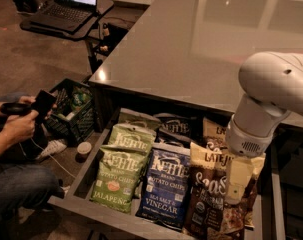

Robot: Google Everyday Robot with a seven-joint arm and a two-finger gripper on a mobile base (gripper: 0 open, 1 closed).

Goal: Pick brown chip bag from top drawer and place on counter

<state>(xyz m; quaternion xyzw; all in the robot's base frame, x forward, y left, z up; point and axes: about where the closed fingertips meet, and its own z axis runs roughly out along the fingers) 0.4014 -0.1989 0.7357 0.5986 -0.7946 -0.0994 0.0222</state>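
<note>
The brown chip bag [209,200], dark brown with a cream LATE JULY band, stands at the front right of the open top drawer [85,175]. My gripper [238,185] hangs from the white arm [271,91] straight down over the bag's upper right part, touching or just above it. The arm hides part of the bag's upper right. The glossy dark grey counter [191,44] lies behind the drawer.
A blue Kettle bag [166,189] and green Jalapeno bags [118,176] fill the drawer's left rows, with more bags behind. At the left a seated person holds a device [38,104] beside a black crate [73,111]. A laptop [71,4] sits on a small table.
</note>
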